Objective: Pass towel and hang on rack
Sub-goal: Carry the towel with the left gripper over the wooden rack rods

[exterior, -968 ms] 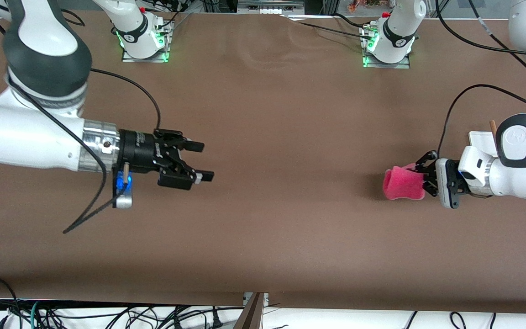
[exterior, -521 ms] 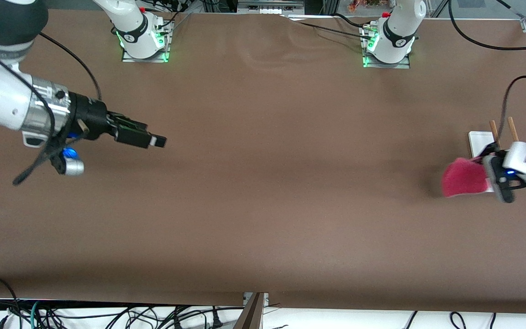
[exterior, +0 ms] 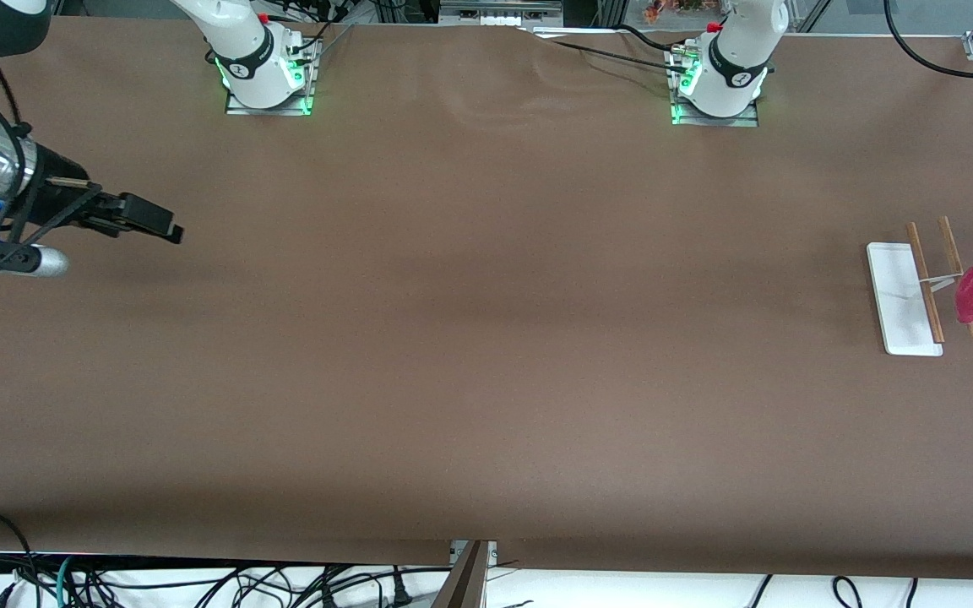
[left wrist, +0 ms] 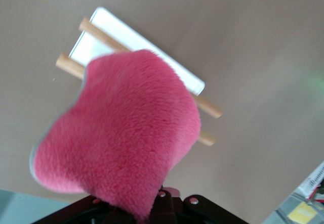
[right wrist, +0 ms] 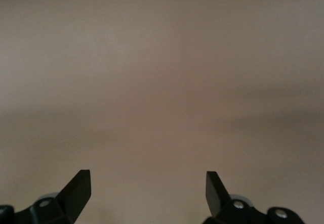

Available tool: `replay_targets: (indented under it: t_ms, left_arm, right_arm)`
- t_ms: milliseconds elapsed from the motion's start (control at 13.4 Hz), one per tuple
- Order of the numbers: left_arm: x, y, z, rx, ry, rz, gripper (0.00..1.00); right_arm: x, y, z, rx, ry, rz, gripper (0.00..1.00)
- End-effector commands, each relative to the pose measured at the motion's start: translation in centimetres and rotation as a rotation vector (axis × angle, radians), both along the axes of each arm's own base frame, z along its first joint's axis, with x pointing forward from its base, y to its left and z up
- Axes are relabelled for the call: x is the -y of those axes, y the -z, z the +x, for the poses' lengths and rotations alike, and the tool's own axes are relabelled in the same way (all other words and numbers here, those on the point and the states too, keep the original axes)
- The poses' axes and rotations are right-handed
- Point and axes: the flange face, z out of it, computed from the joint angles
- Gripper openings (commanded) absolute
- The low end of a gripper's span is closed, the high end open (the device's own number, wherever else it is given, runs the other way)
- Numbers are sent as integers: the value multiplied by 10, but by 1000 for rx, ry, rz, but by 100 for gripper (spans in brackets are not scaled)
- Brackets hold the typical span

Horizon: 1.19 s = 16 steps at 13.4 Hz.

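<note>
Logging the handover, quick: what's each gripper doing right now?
Left gripper: shut on the towel, over the rack.
Right gripper: open, empty, drawing back.

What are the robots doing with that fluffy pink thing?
The left claw is shut on the pink towel and holds it up in the air over the rack, which stands at the left arm's end of the table. The towel is not on the rack's crossbar yet. The right claw is open and holds nothing, over the bare table at its own end; that arm is still drawing back.
</note>
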Motion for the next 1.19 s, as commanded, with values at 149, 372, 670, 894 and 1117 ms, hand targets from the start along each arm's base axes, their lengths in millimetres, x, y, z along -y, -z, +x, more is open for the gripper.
replay_targets:
  t_ms: [149, 372, 670, 894, 1117]
  left_arm:
    - [6, 27, 1, 20, 199, -120, 0]
    - [6, 45, 2, 19, 254, -196, 0]
    - [5, 64, 3, 14, 263, -231, 16]
    - [12, 65, 7, 16, 269, -230, 99]
    - [10, 60, 8, 17, 276, -218, 100]
  right_arm:
    - [6, 2, -18, 6, -58, -81, 100]
    - [8, 0, -19, 10, -57, -98, 100]
    - [12, 2, -21, 4, -53, -103, 100]
    - [19, 1, -18, -2, -45, -112, 100]
    - [22, -9, -17, 19, -41, -113, 100]
